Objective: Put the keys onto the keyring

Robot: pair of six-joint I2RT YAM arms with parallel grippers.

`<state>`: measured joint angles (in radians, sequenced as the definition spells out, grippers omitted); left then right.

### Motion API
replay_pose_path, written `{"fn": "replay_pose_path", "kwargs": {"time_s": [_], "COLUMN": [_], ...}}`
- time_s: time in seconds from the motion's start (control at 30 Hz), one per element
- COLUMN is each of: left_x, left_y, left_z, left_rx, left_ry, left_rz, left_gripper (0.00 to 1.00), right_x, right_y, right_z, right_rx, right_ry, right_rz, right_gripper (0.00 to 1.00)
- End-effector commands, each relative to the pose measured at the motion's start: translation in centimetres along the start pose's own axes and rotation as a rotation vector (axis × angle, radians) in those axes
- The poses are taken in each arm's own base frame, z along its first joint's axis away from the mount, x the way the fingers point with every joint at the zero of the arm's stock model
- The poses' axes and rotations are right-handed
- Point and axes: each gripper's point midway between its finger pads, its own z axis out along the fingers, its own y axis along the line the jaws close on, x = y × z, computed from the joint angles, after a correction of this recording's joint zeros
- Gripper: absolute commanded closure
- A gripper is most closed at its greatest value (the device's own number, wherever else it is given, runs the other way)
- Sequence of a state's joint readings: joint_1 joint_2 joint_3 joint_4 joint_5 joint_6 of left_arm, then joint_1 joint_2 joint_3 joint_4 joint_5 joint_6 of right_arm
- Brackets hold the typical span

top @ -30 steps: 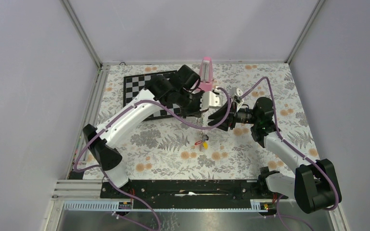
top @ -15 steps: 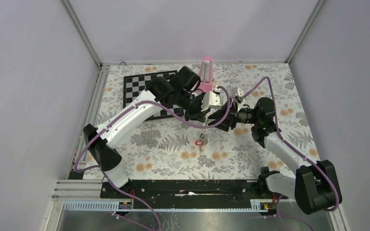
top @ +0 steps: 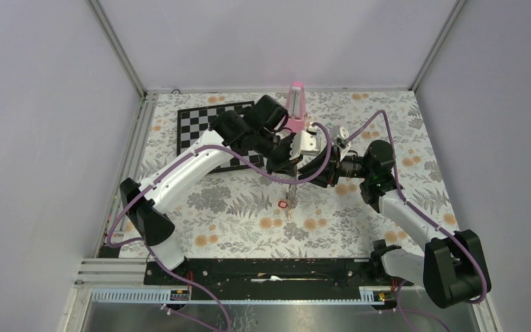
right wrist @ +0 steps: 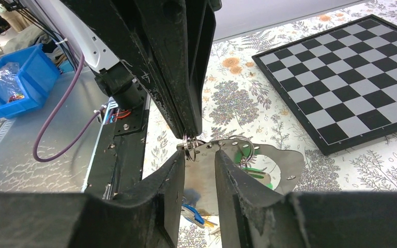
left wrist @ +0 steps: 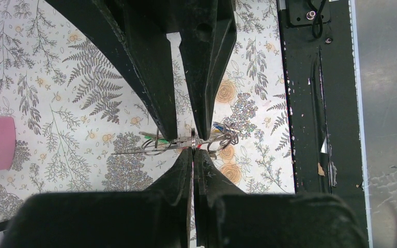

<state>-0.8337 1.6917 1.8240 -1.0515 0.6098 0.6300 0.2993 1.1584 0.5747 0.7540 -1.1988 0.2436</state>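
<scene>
My left gripper (top: pixel 292 160) holds the keyring (right wrist: pixel 284 160) up over the table, shut on its top edge; in the left wrist view that gripper (left wrist: pixel 194 151) pinches a thin metal edge. The keyring looks like a flat grey-silver metal loop with small split rings. Keys hang from it: a red tag (top: pixel 285 204), a green tag (right wrist: pixel 256 173) and a blue tag (right wrist: pixel 192 213). My right gripper (top: pixel 309 168) faces the left one closely. Its jaws (right wrist: pixel 200 152) stand apart just under the left fingertips (right wrist: pixel 186 103), with the keyring's upper edge seen between them.
A chessboard (top: pixel 200 128) lies at the back left of the floral table. A pink box (top: pixel 295 104) stands just behind the two grippers. The black base rail (top: pixel 269 270) runs along the near edge. A blue bin (right wrist: pixel 15 82) sits beyond the table.
My right gripper has stayed close up to the left gripper, and its jaws have narrowed. The hanging keys have swung a little; the red tag now faces up.
</scene>
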Motion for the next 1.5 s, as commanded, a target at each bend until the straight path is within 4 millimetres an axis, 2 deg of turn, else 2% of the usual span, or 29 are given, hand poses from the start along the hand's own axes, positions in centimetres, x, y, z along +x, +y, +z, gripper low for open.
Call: {"fn": "replay_pose_path", "kwargs": {"time_s": [0.0, 0.37, 0.43, 0.57, 0.6, 0.77, 0.97, 1.07, 1.23, 1.47], "left_x": [-1.8, -1.5, -1.5, -1.5, -1.4, -1.2, -0.2, 0.1, 0.3, 0.0], "left_y": [0.3, 0.4, 0.5, 0.6, 0.6, 0.9, 1.2, 1.1, 0.9, 0.5], "left_z": [0.0, 0.3, 0.3, 0.3, 0.3, -0.4, -1.4, -1.6, -1.0, 0.1], "left_rx": [0.007, 0.012, 0.013, 0.013, 0.011, 0.006, 0.007, 0.004, 0.028, 0.096], "left_ry": [-0.071, -0.062, -0.063, -0.067, -0.066, -0.078, -0.117, -0.14, -0.156, -0.186], "left_rz": [0.031, 0.024, 0.024, 0.022, 0.02, 0.009, -0.015, -0.022, -0.034, -0.071], "left_gripper": [1.0, 1.0, 1.0, 1.0, 1.0, 0.98, 0.65, 0.58, 0.56, 0.61], "right_x": [-1.4, -1.7, -1.6, -1.5, -1.5, -2.2, -3.0, -3.1, -3.1, -3.1], "right_y": [1.2, 1.9, 2.0, 2.0, 2.0, 2.1, 2.1, 2.0, 1.7, 1.6], "right_z": [0.2, 0.3, 0.4, 0.4, 0.4, 0.4, 0.1, 0.0, -0.2, -0.3], "right_rx": [-0.049, -0.077, -0.081, -0.082, -0.081, -0.077, -0.068, -0.061, -0.051, -0.044], "right_ry": [-0.018, -0.017, -0.015, -0.013, -0.014, -0.02, -0.035, -0.038, -0.041, -0.041], "right_rz": [-0.075, -0.074, -0.071, -0.073, -0.071, -0.08, -0.085, -0.086, -0.085, -0.086], "right_gripper": [0.66, 0.75, 0.8, 0.98, 1.0, 1.0, 1.0, 1.0, 1.0, 1.0]}}
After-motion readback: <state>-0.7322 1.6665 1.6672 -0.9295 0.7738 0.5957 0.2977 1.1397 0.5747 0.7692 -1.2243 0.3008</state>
